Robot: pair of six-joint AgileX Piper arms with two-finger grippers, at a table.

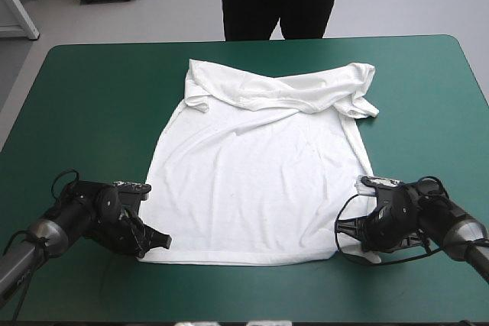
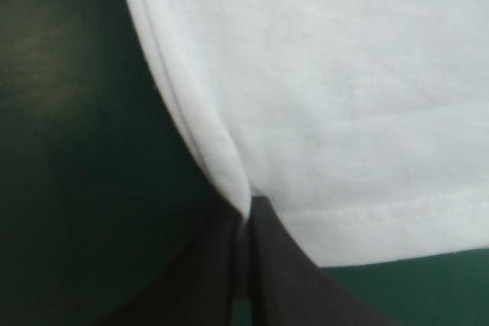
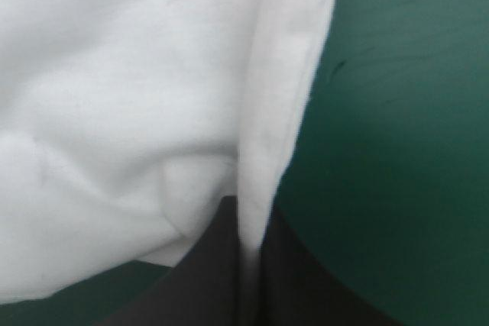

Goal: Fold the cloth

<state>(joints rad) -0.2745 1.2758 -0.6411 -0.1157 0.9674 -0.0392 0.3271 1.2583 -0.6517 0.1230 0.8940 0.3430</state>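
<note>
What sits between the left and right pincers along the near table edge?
Only the T-shirt, its bottom hem flat on the teal-green cover, spanning from left pincer to right pincer; the high view shows it.

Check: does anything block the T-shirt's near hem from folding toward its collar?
Nothing visible does. The left end effector and right end effector are shut on the near hem corners of the T-shirt; nothing else lies on it.

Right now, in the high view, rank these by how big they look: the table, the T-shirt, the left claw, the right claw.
1. table, largest
2. T-shirt
3. left claw and right claw: they look alike, so I won't rank them
</note>
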